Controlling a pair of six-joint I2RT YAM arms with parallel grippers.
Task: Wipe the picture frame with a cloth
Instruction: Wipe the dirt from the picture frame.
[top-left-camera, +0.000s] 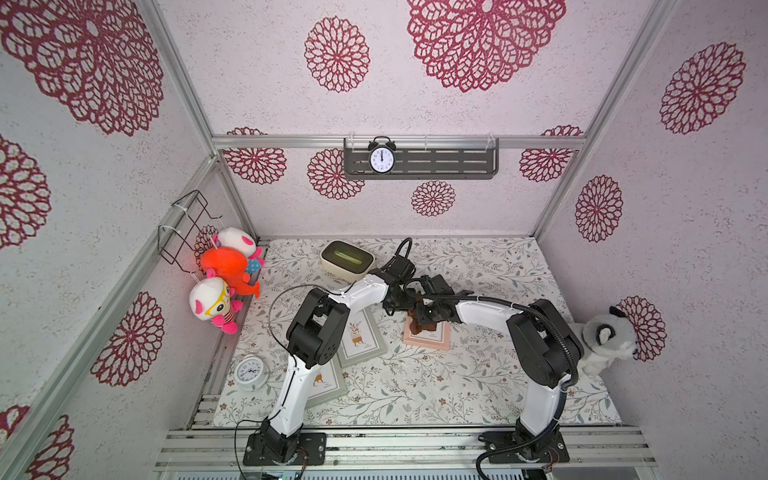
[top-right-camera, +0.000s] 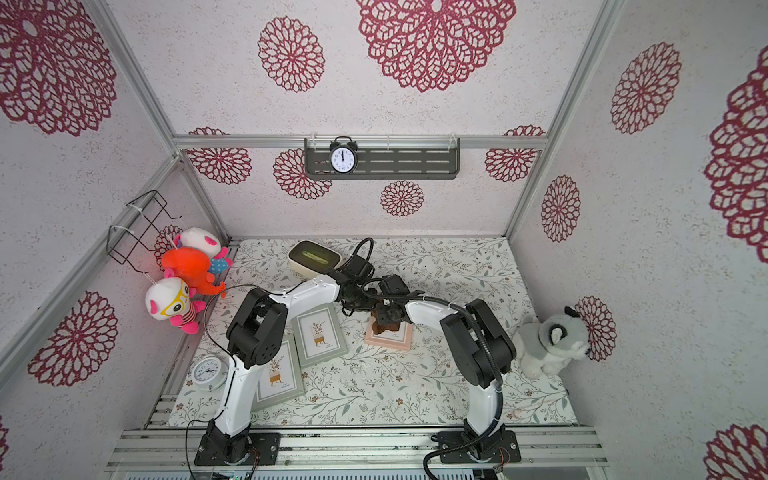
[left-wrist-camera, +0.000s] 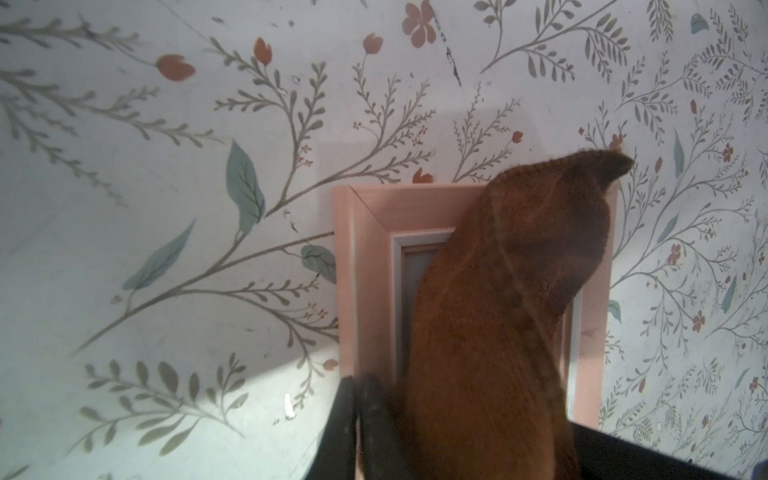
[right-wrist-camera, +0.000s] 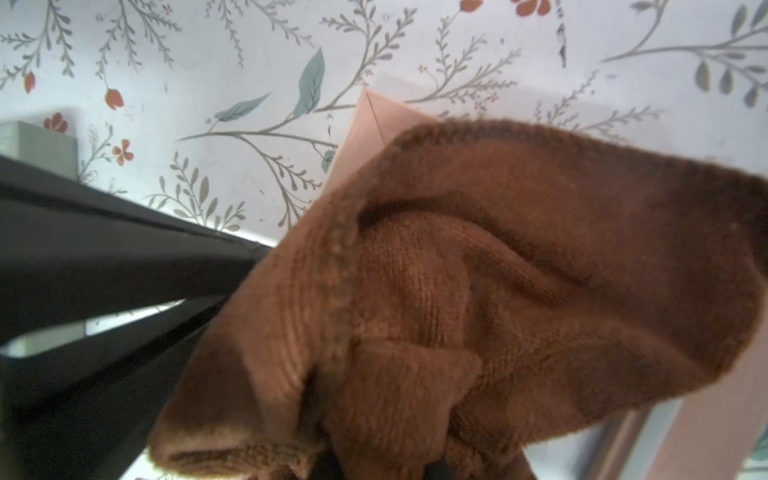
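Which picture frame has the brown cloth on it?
The pink frame, the only one under the rust-brown cloth. The two grey frames show no cloth on them.

Both arms bend inward over the floral tablecloth (top-right-camera: 415, 386). The rust-brown cloth (top-right-camera: 379, 329) lies bunched on the pink picture frame (top-right-camera: 397, 337), under the right gripper (top-right-camera: 383, 320). The left gripper (top-right-camera: 348, 308) hangs just beside them.

You have bright, even light in both top views, with wide-angle bending at the edges and a red glow around the orange plush toy (top-left-camera: 226, 266). In your wrist views the cloth (right-wrist-camera: 457, 270) blurs up close, and a soft shadow edge crosses the tabletop (left-wrist-camera: 232, 370).
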